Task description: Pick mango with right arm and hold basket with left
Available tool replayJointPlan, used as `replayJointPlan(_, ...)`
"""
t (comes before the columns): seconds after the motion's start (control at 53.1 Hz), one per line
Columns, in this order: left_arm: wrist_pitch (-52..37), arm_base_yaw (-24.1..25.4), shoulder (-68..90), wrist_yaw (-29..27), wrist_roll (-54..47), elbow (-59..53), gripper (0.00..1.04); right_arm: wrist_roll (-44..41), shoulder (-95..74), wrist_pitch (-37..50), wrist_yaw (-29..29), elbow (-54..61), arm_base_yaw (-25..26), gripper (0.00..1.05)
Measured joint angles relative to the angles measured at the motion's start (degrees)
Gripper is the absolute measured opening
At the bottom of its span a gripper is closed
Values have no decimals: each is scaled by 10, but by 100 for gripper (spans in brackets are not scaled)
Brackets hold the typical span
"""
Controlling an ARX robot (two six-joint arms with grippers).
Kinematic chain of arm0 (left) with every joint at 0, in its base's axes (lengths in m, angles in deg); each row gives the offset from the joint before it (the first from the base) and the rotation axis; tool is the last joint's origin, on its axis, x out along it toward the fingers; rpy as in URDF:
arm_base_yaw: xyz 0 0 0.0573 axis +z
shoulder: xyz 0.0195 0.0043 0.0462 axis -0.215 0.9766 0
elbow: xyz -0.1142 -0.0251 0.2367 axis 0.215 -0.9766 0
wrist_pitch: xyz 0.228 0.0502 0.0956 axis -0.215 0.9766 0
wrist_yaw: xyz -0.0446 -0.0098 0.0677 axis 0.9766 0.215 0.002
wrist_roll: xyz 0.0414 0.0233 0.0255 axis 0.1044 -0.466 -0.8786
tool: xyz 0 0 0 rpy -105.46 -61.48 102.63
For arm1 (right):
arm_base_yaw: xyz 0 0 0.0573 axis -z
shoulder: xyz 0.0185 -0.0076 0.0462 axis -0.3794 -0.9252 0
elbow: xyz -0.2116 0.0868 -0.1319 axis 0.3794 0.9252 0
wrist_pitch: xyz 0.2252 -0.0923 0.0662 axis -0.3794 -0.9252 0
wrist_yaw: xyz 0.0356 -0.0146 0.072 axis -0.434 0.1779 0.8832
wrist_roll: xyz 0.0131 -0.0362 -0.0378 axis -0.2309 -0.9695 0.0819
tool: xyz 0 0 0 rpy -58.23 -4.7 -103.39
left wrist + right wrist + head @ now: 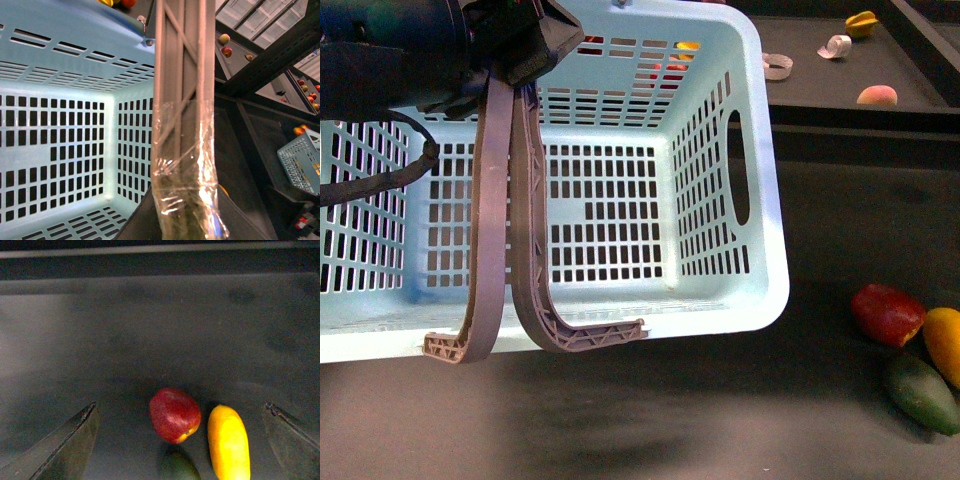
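A light blue slotted basket [720,300] hangs over the dark table, tilted so its inside faces me. My left gripper [535,340] is shut on the basket's near wall with long mauve fingers [182,125], one of them wrapped in clear tape. The yellow-orange mango [229,442] lies on the table at the far right [945,345], beside a dark red fruit [174,415] and a dark green fruit [178,467]. My right gripper [180,405] hovers above them, open. Its black wedge fingers [65,450] stand wide on both sides of the fruit and touch nothing. It does not show in the front view.
The red fruit [887,313] and the green fruit [920,392] crowd the mango's left side. A raised dark shelf [820,90] behind the basket carries a peach-coloured fruit [877,95], a yellow piece [861,22] and white bits [836,46]. A second blue basket [300,165] stands further off.
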Motion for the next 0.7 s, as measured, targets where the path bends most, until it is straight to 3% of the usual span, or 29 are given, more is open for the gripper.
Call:
replayJointPlan(0.301,0,0,0,0,0,0,7,1,-173,-47,-20,-126,15,97)
replayJointPlan(0.697,0,0,0,0,0,0,7,6,-337,-116,-76,-266,71,97)
